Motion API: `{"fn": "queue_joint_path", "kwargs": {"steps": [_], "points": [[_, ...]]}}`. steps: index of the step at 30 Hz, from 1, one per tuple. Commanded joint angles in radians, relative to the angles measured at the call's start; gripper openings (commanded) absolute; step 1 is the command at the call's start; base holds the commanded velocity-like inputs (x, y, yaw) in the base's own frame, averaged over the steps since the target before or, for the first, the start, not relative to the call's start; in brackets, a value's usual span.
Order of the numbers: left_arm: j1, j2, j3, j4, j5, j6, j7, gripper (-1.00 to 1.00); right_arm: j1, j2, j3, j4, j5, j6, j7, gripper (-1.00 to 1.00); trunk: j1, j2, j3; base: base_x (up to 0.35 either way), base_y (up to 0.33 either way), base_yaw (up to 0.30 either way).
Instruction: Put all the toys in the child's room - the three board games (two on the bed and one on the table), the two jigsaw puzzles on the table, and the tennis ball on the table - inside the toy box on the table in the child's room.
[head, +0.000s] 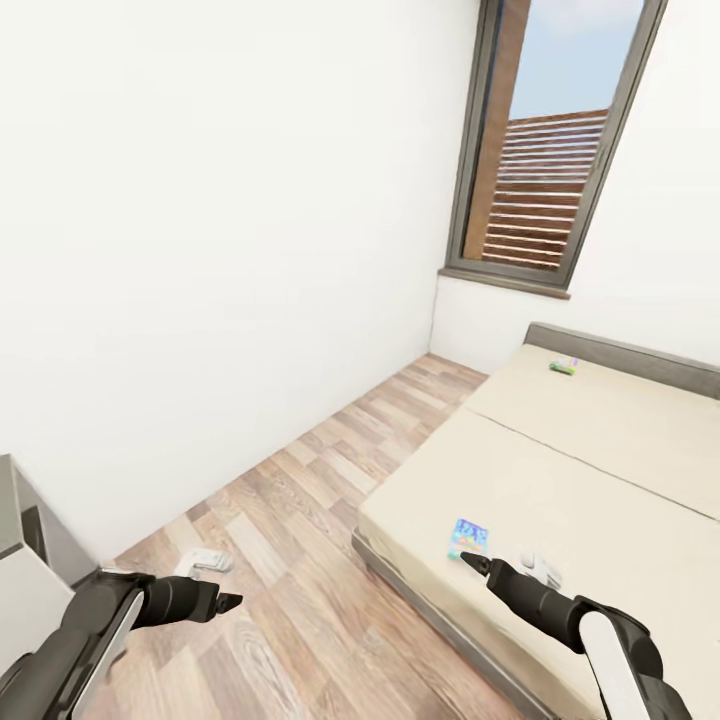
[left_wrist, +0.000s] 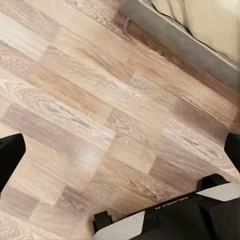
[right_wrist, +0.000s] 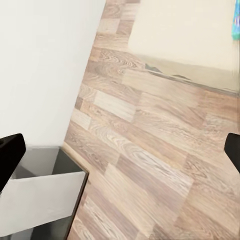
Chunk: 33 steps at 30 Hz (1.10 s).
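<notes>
The cream bed fills the right of the head view. Two board games lie on it: a blue multicoloured one near the mattress's near corner and a green one far off by the headboard. My right gripper hovers open just in front of the near game, whose edge shows in the right wrist view. Over the wood floor to the left, my left gripper is open and holds nothing. The table, toy box, jigsaw puzzles and tennis ball are out of view.
A grey cabinet stands at the left edge, also in the right wrist view. The plank floor lies between wall and bed. The bed's grey frame borders the floor. A window is ahead.
</notes>
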Motion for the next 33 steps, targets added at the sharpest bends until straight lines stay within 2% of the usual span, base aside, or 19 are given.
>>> {"fn": "queue_joint_path", "kwargs": {"steps": [1,11,21,33], "points": [[-0.001,0.001,-0.001,-0.001,0.001,0.005,-0.003,1.00,-0.001,0.000,-0.003,0.000,0.008,0.006,0.009,1.00,0.000,-0.001,-0.002,0.174,0.134,-0.255],[-0.001,0.003,0.000,-0.002,-0.002,0.005,-0.019,1.00,-0.001,0.000,-0.038,0.000,0.007,0.006,0.009,1.00,0.000,-0.001,-0.008,0.203,0.165,-0.257],[-0.001,0.004,0.000,-0.002,-0.002,0.005,-0.020,1.00,-0.001,0.000,-0.044,0.001,0.006,0.006,0.009,1.00,0.000,-0.001,-0.013,0.139,0.103,-0.258],[-0.001,0.004,0.000,-0.001,-0.003,0.005,-0.022,1.00,-0.001,0.000,-0.046,0.004,0.006,0.007,0.009,1.00,0.000,-0.001,-0.020,0.065,0.018,-0.258]]}}
